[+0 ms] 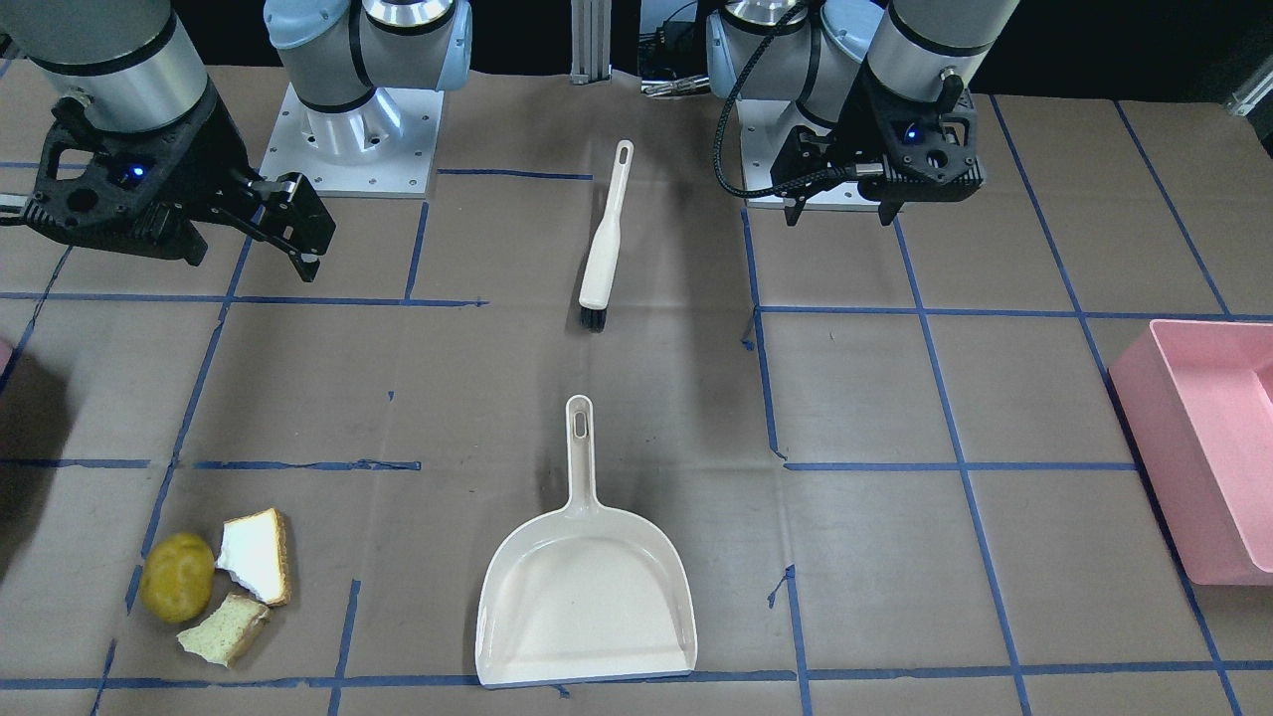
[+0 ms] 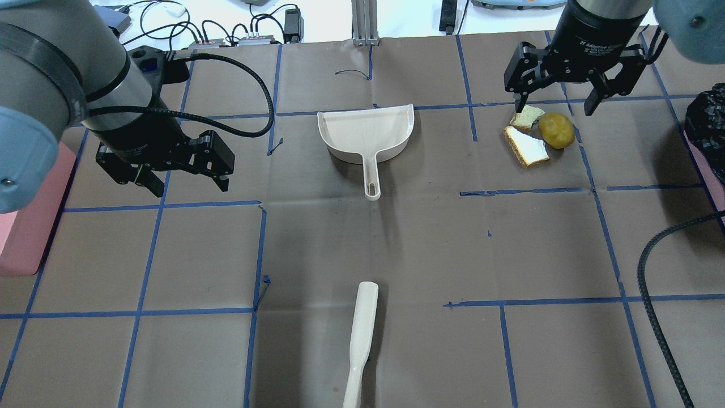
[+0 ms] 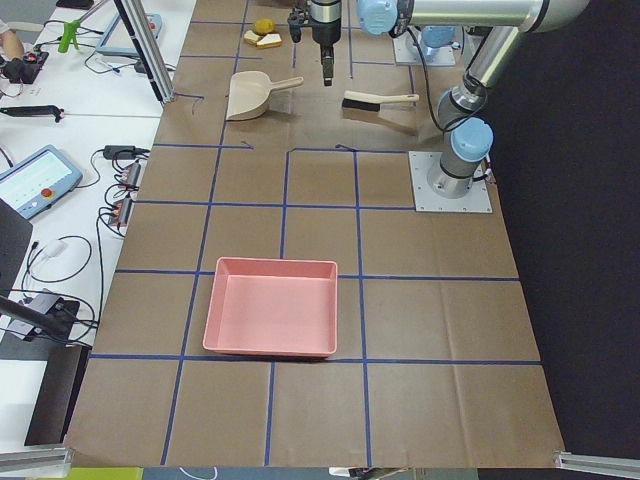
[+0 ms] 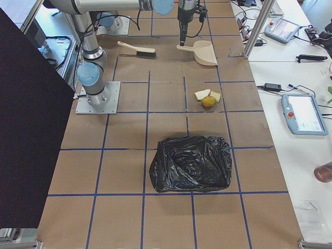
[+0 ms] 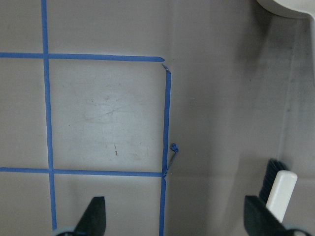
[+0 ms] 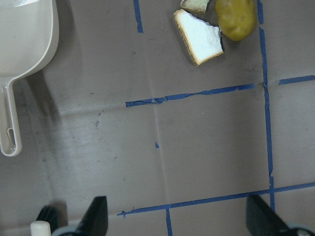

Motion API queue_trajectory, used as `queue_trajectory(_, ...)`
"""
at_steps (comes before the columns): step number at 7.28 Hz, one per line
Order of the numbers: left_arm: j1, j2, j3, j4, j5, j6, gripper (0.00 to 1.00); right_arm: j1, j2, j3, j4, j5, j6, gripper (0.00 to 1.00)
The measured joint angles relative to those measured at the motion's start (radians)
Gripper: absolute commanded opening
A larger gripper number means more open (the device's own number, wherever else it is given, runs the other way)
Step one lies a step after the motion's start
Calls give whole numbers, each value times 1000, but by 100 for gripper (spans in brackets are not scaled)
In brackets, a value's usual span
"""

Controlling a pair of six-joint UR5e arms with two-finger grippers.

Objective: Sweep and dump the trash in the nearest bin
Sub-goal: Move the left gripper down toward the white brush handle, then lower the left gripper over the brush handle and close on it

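The trash lies together on the brown paper: a yellow-brown potato-like lump [image 1: 177, 590] and two torn bread pieces [image 1: 257, 555] [image 1: 227, 627]. The right wrist view shows the lump [image 6: 235, 18] and a bread piece [image 6: 199, 37] too. My right gripper [image 2: 555, 109] hangs open and empty high above the trash. My left gripper [image 2: 190, 188] is open and empty over bare table, left of the dustpan. The bin shows only as a pink sliver [image 2: 715, 181] under a black bag [image 4: 191, 163] at the robot's right end.
A cream dustpan [image 1: 587, 597] lies mid-table, handle toward the robot. A cream brush [image 1: 607, 244] lies near the robot bases. A large pink tub [image 1: 1208, 457] sits at the robot's left end. Blue tape lines cross the paper.
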Motion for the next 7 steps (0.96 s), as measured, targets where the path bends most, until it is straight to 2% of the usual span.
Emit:
queue_trajectory(2,-80,6,-64,45,-7,-11,100,-2,1,0,2,43,1,100)
queue_trajectory(4,-193,9,-132,76,-8,-17,100,-2,-1,2,1,45,0,100)
queue_trajectory(7,-361,10,-248,187,-8,-41,100,-3,-1,4,0,-1,-4,100)
